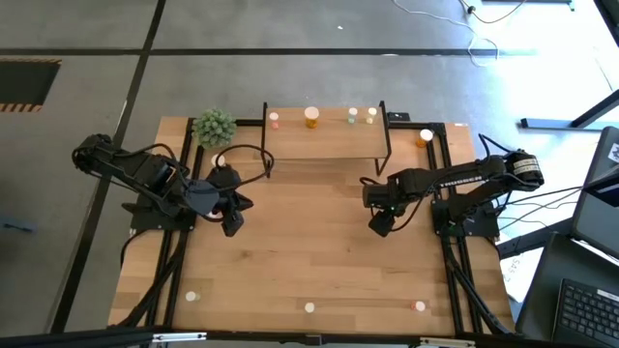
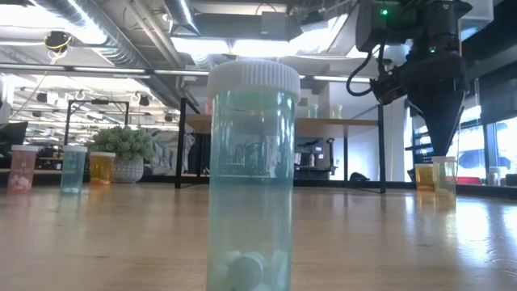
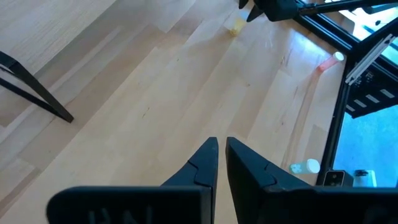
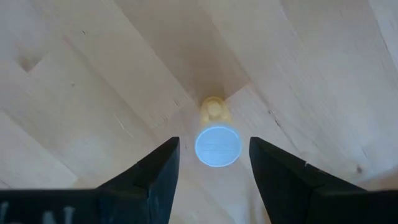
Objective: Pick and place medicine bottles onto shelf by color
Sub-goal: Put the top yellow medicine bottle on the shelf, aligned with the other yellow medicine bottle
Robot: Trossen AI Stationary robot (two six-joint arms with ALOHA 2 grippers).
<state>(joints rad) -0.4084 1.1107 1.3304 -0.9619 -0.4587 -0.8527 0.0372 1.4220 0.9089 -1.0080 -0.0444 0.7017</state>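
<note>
The shelf [image 1: 326, 135] stands at the table's far middle. Several medicine bottles stand on it: pink [image 1: 274, 118], orange [image 1: 311, 116], green [image 1: 353, 114], yellow [image 1: 371, 114]. My right gripper [image 4: 214, 142] points straight down, open, right of the table's middle. A yellow bottle with a pale cap [image 4: 217, 147] stands upright on the table below it, between the two fingers and clear of both. My left gripper [image 3: 221, 146] hangs shut and empty above the table's left half [image 1: 230, 224].
Loose bottles stand along the near edge [image 1: 191, 296], [image 1: 309, 307], [image 1: 419, 305], the middle one close before the low camera [image 2: 252, 178]. An orange bottle [image 1: 426, 136] stands right of the shelf. A potted plant [image 1: 214, 126] and a white-capped bottle [image 1: 219, 161] are at its left.
</note>
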